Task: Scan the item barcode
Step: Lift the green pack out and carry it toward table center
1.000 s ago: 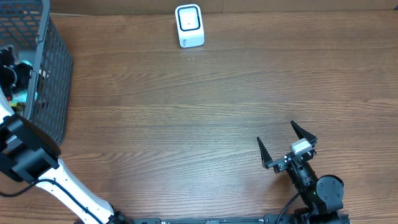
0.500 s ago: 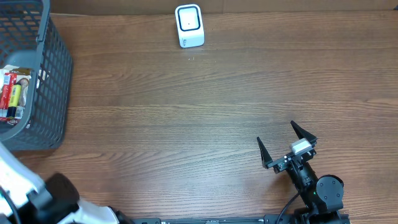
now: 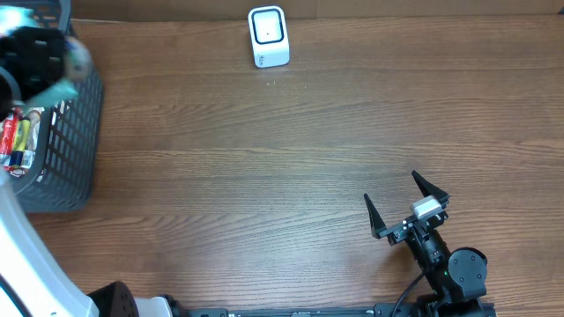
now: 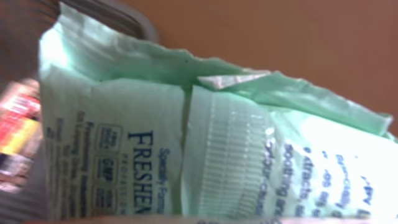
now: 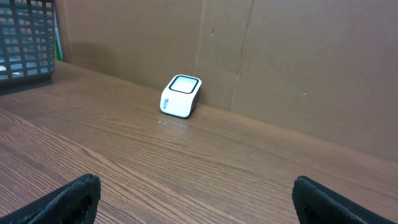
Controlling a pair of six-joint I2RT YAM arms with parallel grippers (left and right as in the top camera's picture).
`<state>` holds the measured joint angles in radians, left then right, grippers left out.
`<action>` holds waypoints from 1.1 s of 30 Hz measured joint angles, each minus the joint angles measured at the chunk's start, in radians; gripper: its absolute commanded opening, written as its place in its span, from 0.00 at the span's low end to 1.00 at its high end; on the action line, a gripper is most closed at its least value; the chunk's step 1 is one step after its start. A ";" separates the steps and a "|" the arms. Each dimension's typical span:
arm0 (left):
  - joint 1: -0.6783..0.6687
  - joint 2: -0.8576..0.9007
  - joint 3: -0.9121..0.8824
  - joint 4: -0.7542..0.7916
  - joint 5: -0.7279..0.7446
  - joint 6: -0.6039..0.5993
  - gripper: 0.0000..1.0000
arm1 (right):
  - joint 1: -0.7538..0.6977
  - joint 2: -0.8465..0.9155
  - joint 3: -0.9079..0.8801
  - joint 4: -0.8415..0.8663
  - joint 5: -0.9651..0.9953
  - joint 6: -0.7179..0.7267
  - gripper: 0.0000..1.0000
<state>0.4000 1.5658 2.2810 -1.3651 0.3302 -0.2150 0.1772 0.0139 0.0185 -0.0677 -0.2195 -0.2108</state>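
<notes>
One left claw grips pouch printed "FRESHEN"; right claw wide open, empty

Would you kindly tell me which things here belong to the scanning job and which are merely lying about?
For the job: green pouch, scanner.
Lying about: basket, red packets inside it.

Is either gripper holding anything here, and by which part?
The left gripper seems to hold the pale green packet; the grip spot is hidden. The right gripper is open and empty.
</notes>
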 measured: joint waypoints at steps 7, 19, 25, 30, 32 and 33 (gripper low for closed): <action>-0.210 0.000 -0.001 -0.091 0.000 -0.012 0.40 | 0.000 0.000 0.000 0.000 0.000 0.000 1.00; -0.646 0.035 -0.114 -0.097 0.010 -0.019 0.13 | 0.000 0.000 0.000 0.000 0.000 0.000 1.00; -0.769 0.125 -0.134 -0.074 0.058 -0.019 0.10 | 0.000 0.000 0.000 0.000 0.000 0.000 1.00; -0.847 0.225 -0.134 -0.056 0.076 -0.019 0.04 | 0.000 0.000 0.000 -0.001 0.000 0.000 1.00; -0.874 0.270 -0.134 -0.056 0.079 -0.019 0.04 | 0.000 0.000 0.000 0.000 0.000 0.000 1.00; -0.887 0.290 -0.134 -0.055 0.079 -0.019 0.04 | 0.000 0.000 0.000 0.000 0.000 0.000 1.00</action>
<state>-0.4870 1.8561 2.1468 -1.4204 0.4088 -0.2340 0.1772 0.0139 0.0185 -0.0681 -0.2199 -0.2108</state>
